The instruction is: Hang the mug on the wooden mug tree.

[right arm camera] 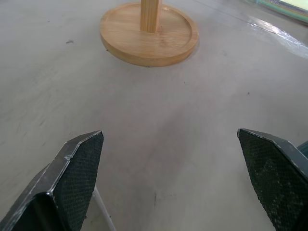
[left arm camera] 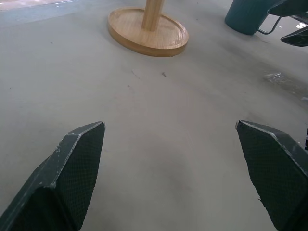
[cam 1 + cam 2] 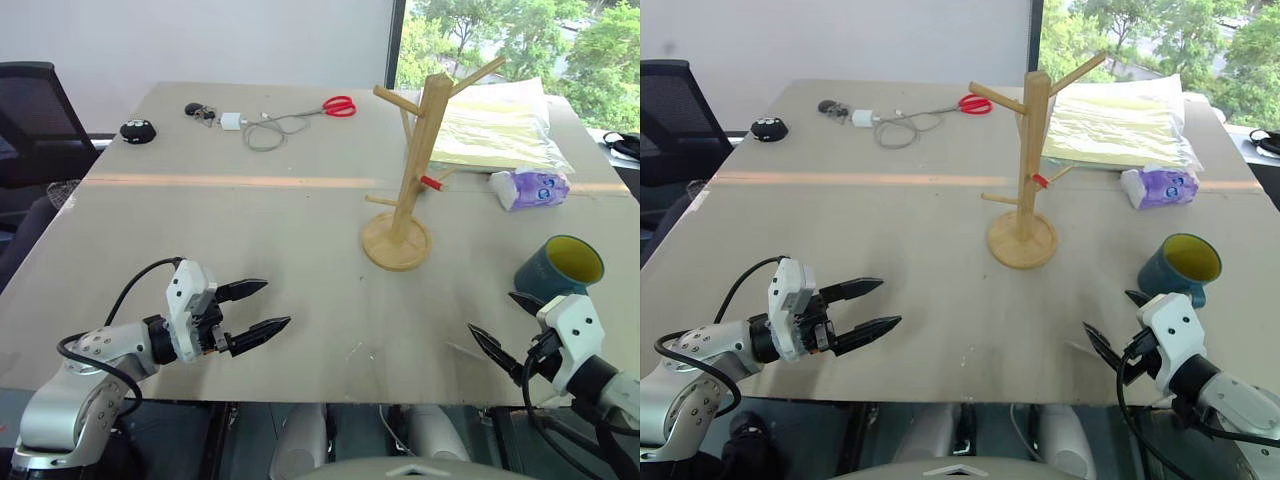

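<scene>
Left eye view: the mug (image 3: pixel 558 268) is sitting upright on the table (image 3: pixel 250 250), right of the wooden mug tree (image 3: pixel 412 170) and apart from it. Both grippers — left (image 3: pixel 268 305) and right (image 3: pixel 497 321) — are hovering over the near edge, fingers spread apart, gripping nothing.

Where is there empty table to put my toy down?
The biggest bare patch lies between the left end effector, the right end effector and the wooden mug tree. The table left of the tree is bare too. It is crowded around the mug and far edge.
</scene>
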`<control>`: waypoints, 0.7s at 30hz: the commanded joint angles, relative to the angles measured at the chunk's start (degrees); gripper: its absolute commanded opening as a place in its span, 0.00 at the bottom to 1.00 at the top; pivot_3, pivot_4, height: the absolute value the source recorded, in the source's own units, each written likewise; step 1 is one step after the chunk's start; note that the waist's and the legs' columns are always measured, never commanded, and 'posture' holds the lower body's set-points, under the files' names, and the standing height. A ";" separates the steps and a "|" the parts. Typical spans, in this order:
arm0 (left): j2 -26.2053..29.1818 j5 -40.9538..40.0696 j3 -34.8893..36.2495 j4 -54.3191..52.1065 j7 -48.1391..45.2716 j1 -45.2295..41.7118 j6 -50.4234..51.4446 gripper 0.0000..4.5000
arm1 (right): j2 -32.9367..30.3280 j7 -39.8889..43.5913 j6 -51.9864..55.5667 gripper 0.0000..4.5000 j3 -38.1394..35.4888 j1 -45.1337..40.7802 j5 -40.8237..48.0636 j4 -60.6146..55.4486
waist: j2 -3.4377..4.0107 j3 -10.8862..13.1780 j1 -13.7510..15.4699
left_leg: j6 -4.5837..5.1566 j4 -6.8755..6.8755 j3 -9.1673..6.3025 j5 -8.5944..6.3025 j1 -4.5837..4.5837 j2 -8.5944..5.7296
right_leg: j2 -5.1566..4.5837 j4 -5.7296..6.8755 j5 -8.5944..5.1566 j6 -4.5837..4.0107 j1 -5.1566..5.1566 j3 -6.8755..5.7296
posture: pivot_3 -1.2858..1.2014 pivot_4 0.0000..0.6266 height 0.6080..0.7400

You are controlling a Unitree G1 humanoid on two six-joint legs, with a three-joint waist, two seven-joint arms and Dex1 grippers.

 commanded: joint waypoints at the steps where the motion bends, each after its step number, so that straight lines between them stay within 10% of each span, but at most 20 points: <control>1: 0.51 -2.08 1.33 -1.53 -0.97 -2.66 -0.66 0.99 | 1.52 -2.39 -0.55 1.00 1.67 -1.07 -0.79 -2.67 | 0.00 0.00 0.00 | 0.00 0.00 0.00 0.00 0.00 0.00 | 0.00 0.00 0.00 0.00 0.00 0.00 | 0.52 0.24 1.00; 21: 5.13 -9.38 -6.61 -2.88 -13.80 -18.92 3.30 0.99 | 30.47 -32.22 -5.67 1.00 6.78 11.70 -17.77 -7.37 | 0.14 -0.02 -0.57 | -0.40 -0.07 0.09 0.21 0.02 0.04 | -0.02 0.07 -0.15 0.25 -0.19 0.02 | 0.52 0.24 1.00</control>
